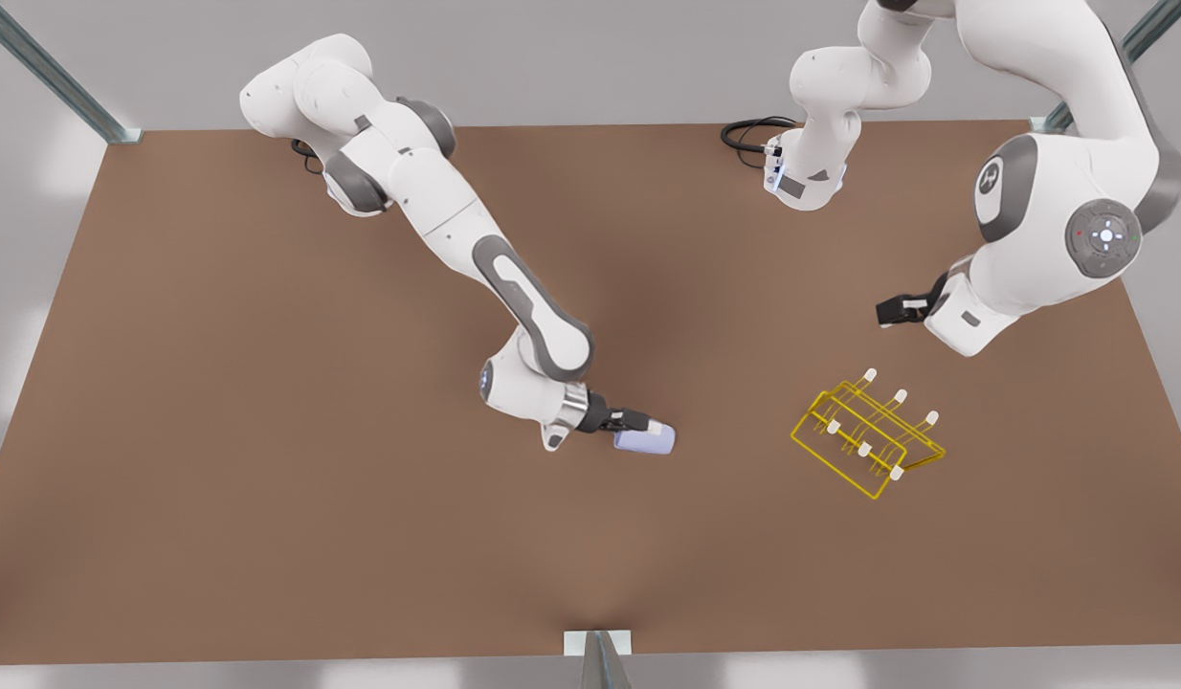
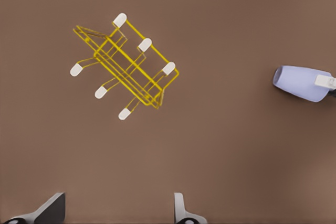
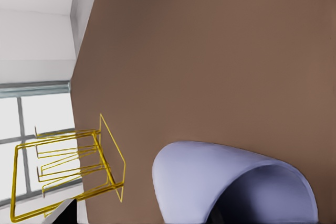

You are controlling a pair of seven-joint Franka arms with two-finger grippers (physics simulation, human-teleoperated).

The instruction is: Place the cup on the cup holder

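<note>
On the front view's left, the right gripper (image 1: 651, 422) reaches low over the brown tabletop (image 1: 265, 431), its arm stretched out from the far edge; its jaws are closed on the cup (image 1: 645, 440), a small lavender one lying on its side (rim end toward the wrist, as the right wrist view's close look into the mouth suggests), one finger over the outer wall; whether the cup touches the tabletop or hangs just above it cannot be told. In the left wrist view the cup (image 2: 300, 83) sits off to one side with a pale fingertip (image 2: 324, 82) pressed on it.

Further toward the front view's right, well apart from the cup, stands the cup holder (image 1: 868, 437), a yellow wire rack with six white-capped pegs, resting on the tabletop at an angle to its edges; the left wrist view looks straight down on the cup holder (image 2: 126, 66).

At the front view's right, the left gripper (image 1: 885, 311) waits above the tabletop, beyond the rack; its jaws stand wide apart, holding nothing, the two fingertips (image 2: 181, 211) showing in its own wrist view.
</note>
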